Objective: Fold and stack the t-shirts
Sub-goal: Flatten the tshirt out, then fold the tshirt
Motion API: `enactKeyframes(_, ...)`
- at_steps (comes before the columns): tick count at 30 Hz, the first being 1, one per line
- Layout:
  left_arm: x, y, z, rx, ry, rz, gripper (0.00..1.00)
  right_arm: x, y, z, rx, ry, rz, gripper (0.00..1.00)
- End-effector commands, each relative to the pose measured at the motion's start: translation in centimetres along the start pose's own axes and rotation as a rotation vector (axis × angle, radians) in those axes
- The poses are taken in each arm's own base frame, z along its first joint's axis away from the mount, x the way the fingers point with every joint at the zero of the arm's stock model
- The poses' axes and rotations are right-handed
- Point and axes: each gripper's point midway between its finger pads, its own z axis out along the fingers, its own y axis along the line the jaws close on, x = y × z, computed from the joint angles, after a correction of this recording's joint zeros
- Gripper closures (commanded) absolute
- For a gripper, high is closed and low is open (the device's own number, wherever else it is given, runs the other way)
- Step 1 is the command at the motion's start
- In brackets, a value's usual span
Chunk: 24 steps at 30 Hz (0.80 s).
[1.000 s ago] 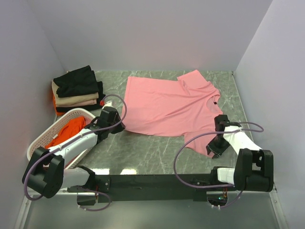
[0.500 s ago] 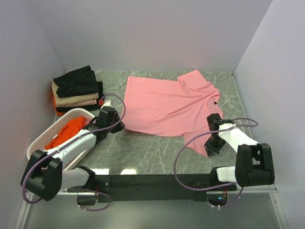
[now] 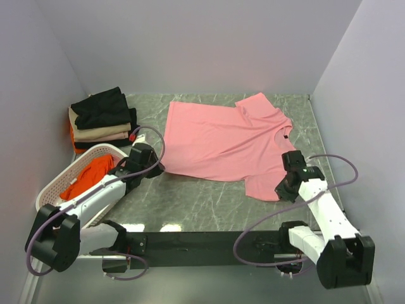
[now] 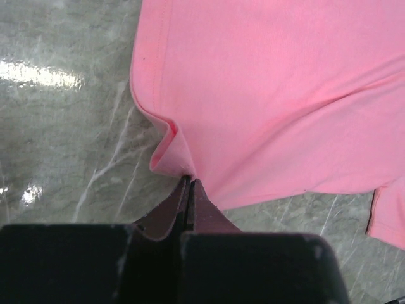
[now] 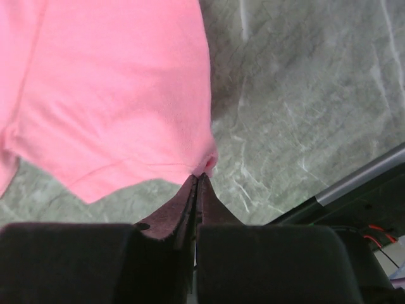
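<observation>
A light pink t-shirt (image 3: pixel 221 139) lies spread on the grey marbled table, its collar toward the right. My left gripper (image 3: pixel 159 168) is shut on the shirt's near left corner (image 4: pixel 172 155), where the hem bunches at the fingertips. My right gripper (image 3: pixel 280 190) is shut on the edge of the near sleeve (image 5: pixel 205 161), with cloth (image 5: pixel 114 95) pinched at the tips. Folded black and beige t-shirts form a stack (image 3: pixel 104 120) at the back left. An orange-red t-shirt (image 3: pixel 88 176) lies in the basket.
A white perforated basket (image 3: pixel 60 178) stands at the near left, beside the left arm. Side walls close in the table on the left and right. Bare marbled table (image 3: pixel 190 199) lies between the shirt and the arms' black base rail (image 3: pixel 209 240).
My right gripper has shut on the near sleeve and lifted it a little. That arm's elbow swung down and right. The left gripper keeps its grip on the corner.
</observation>
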Motion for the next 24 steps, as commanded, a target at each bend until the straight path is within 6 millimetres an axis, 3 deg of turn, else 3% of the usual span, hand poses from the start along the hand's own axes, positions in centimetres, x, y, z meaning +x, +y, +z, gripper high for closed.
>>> enactKeyframes(1,-0.1,0.5,-0.8,-0.007,-0.021,-0.015,1.0,-0.8,-0.6,-2.4,-0.01,-0.049,0.017,1.0)
enactKeyframes(14,2.3,2.0,-1.8,-0.011,0.021,-0.041,0.99,-3.6,-2.2,-9.3,-0.062,-0.207,-0.001,1.0)
enactKeyframes(18,2.9,2.2,-2.0,-0.013,0.037,-0.043,0.99,-3.7,-2.4,-9.8,-0.077,-0.225,0.001,1.0)
enactKeyframes(24,1.8,1.1,-2.2,0.004,0.025,-0.033,0.99,-4.8,-0.2,-8.9,-0.14,-0.248,-0.009,1.0)
